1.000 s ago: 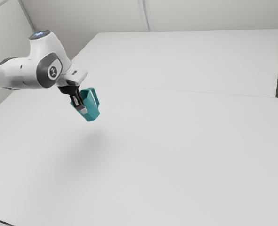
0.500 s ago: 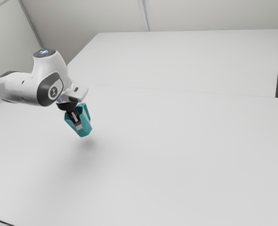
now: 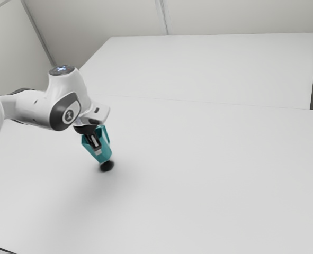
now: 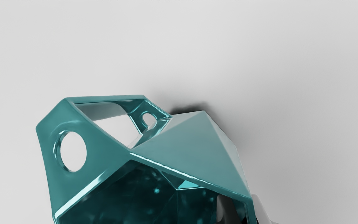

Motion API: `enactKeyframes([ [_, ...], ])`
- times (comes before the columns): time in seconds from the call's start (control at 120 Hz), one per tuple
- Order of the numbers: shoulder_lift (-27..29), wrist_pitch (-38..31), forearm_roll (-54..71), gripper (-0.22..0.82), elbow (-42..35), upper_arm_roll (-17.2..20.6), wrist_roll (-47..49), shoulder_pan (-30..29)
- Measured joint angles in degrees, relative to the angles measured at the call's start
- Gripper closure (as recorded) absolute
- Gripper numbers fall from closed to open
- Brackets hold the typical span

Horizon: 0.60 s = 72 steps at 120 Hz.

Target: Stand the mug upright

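From the exterior view's left, the jointed white arm (image 3: 32, 108) reaches in; its black two-finger gripper (image 3: 97, 150) is closed on the wall of the faceted teal mug (image 3: 104, 154), tilted base-down, low over the white table (image 3: 214, 180), nearest that view's left edge.

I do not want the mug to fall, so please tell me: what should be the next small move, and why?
Probably turn the hand gently to level the base of the mug, without opening. The mug leans in the grip, and a dark shadow lies on the table right at its lower end, so contact seems near.
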<state>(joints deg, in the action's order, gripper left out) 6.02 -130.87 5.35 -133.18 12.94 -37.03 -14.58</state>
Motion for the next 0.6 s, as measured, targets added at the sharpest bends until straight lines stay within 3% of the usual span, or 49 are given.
enactKeyframes([
  [0.6, -5.5, -3.9, 0.8, 0.78, 3.2, 0.5, 3.1, 3.8],
])
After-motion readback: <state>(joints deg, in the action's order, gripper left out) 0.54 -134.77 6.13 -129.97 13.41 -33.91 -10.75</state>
